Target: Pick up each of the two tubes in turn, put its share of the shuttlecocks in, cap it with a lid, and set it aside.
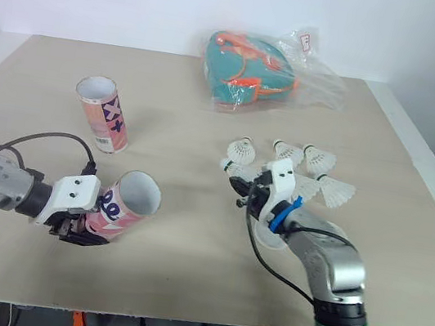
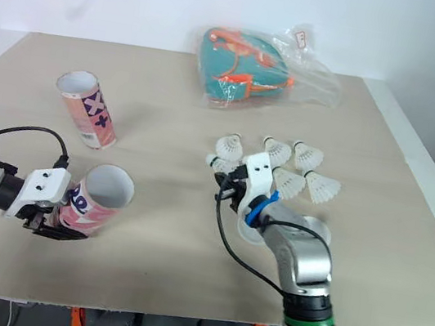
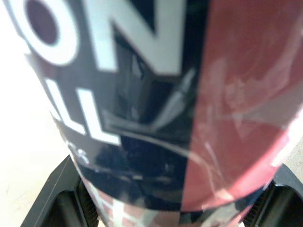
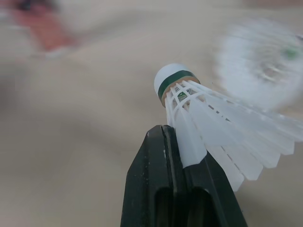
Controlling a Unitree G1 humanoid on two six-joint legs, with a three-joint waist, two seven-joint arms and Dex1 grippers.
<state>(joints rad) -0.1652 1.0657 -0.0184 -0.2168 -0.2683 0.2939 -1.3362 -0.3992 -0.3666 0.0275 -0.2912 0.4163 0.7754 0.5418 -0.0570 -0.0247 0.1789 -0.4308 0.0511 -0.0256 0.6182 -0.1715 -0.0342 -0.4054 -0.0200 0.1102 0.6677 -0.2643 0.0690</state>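
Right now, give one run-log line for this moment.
left gripper: shut on tilted tube | right gripper: shut on shuttlecock | other tube: standing, uncapped

Table (image 1: 204,144) with shuttlecocks (image 1: 318,159), tube (image 1: 104,115), bag (image 1: 252,73)

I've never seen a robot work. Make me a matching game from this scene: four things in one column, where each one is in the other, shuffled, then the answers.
Things:
1. near tube
2. far tube
3. green-banded shuttlecock
4. plastic bag

Places:
A. lying at the far side of the table
B. pinched in the right gripper
C. standing alone, mouth up
D. clamped, tilted, in the left gripper

Pairs: 1-D, 2-C, 3-B, 4-A.
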